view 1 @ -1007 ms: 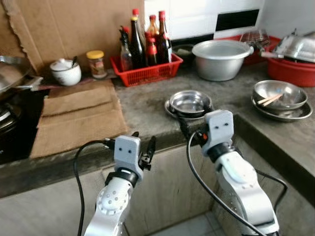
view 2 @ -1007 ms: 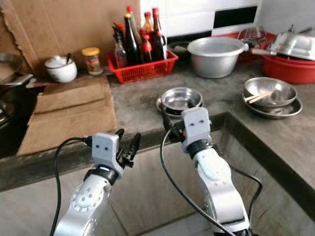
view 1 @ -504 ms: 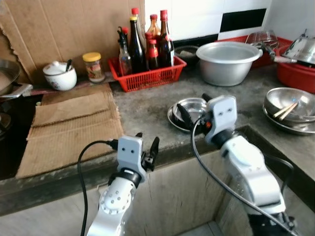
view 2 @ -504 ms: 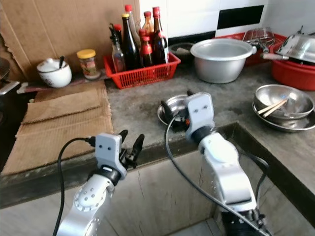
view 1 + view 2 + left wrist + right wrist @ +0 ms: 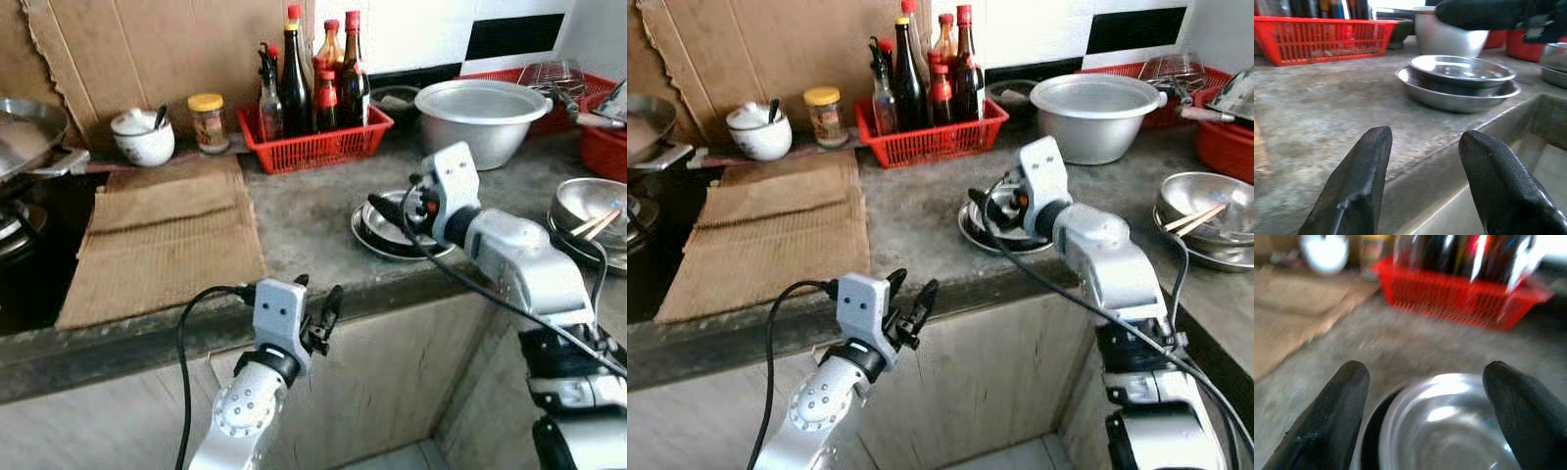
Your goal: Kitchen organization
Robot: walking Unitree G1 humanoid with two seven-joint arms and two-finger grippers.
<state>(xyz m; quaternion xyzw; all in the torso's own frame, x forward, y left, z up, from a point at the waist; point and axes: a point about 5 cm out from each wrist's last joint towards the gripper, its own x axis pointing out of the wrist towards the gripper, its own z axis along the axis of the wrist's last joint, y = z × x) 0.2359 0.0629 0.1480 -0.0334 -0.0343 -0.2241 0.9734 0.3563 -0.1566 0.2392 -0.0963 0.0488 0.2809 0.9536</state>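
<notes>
A small steel bowl [image 5: 392, 217] sits nested in a steel plate [image 5: 1449, 100] on the grey counter [image 5: 304, 211], close to its front edge. My right gripper [image 5: 395, 201] hovers just above this bowl [image 5: 1449, 431], open, one finger on each side of the rim and nothing between them. My left gripper [image 5: 317, 305] is lower, in front of the counter's edge, open and empty, pointing towards the same bowl [image 5: 1462, 73].
A red basket of sauce bottles [image 5: 318, 142] stands at the back, beside a big steel pot [image 5: 482, 116]. A jar [image 5: 208, 122], a white lidded cup [image 5: 142, 137] and cardboard mats [image 5: 162, 235] lie left. A bowl with chopsticks [image 5: 593, 201] sits right, by the counter's inner corner.
My right gripper has reached forward over the steel bowl. The camera has shifted. My left gripper has stayed in front of the edge.
</notes>
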